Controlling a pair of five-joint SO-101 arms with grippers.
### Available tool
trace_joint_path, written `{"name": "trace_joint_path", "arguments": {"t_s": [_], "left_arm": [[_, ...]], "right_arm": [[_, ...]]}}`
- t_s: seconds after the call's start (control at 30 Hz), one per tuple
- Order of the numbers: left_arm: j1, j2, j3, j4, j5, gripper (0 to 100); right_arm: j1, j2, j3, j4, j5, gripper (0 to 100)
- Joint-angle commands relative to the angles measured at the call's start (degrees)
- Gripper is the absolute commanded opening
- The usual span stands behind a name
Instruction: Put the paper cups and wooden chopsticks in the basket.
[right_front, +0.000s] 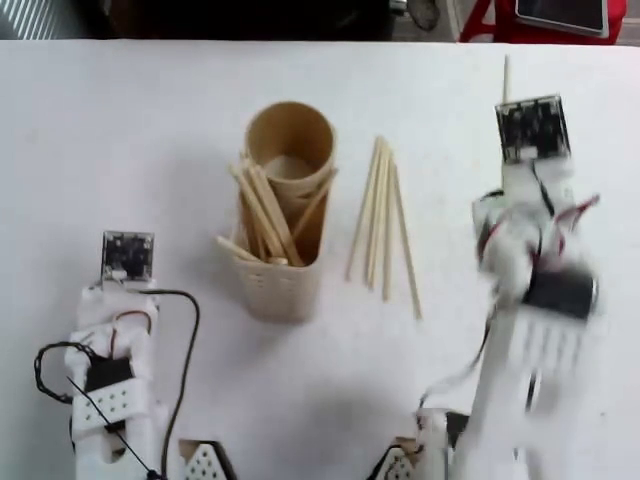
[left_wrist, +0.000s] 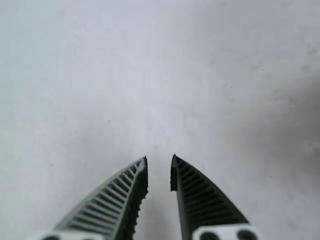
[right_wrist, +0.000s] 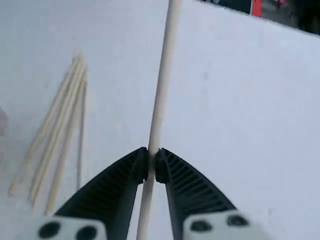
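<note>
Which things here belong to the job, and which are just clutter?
Job:
- paper cups, standing in the basket
- stowed chopsticks, also in the basket
- loose chopsticks, on the table beside the basket
- held chopstick, clamped in the right gripper

Lying about:
- red object, past the table's far edge
- flat panel, next to the red object

The white right arm (right_front: 530, 300) is all motion smear in the high view, and the dark circuit board (right_front: 532, 128) on its wrist sits over the right gripper (right_wrist: 151, 157), so only the tip of the thin pale wooden chopstick (right_front: 506, 72) pokes out. In the right wrist view that stick runs off two opposite edges. The stacked tan paper cups (right_front: 290, 140) have their bottoms hidden inside the cream plastic basket (right_front: 280, 290).
</note>
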Motion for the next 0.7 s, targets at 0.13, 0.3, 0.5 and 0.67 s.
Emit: {"name": "trace_joint_path", "arguments": {"t_s": [0.13, 0.3, 0.5, 0.67], "left_arm": [[-0.48, -0.92, -0.09, 0.09, -0.70, 10], [-0.48, -0.92, -0.09, 0.09, -0.70, 10], [-0.48, -0.92, -0.09, 0.09, -0.70, 10], [-0.48, -0.92, -0.09, 0.09, -0.70, 10]], "right_arm": [[-22.81, -26.07, -1.23, -3.21, -10.11, 1.8], [-37.41, -26.51, 0.09, -14.20, -13.27, 1.8], [-43.56, -26.07, 12.22, -36.26, -13.10, 1.8], [-43.56, -18.24, 16.79, -45.41, -13.10, 1.8]]}}
